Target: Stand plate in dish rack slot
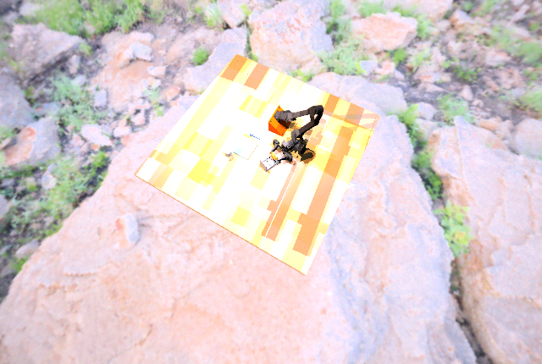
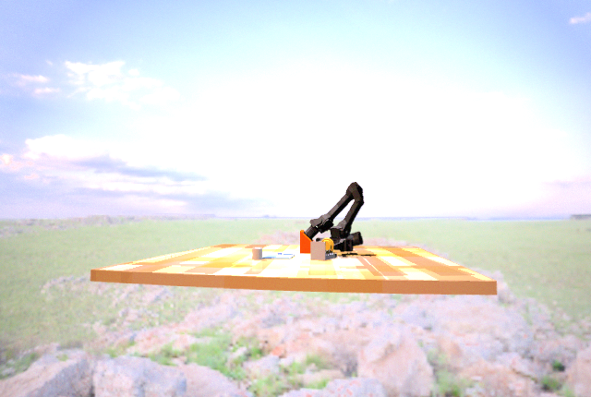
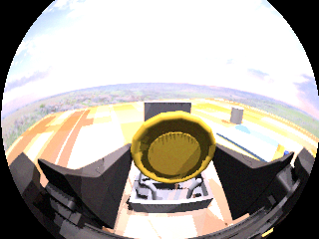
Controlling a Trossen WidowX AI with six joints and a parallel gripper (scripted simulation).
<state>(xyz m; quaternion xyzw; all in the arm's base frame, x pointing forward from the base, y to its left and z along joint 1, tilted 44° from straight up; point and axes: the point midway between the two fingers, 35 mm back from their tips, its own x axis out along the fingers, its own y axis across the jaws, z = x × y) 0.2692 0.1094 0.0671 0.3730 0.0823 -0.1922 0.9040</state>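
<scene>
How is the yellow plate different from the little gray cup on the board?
The plate is yellow and held up on its edge between the fingers; the cup is gray and stands by itself on the board. The plate is wide and shallow; the cup is a small upright cylinder. Both are round.
</scene>
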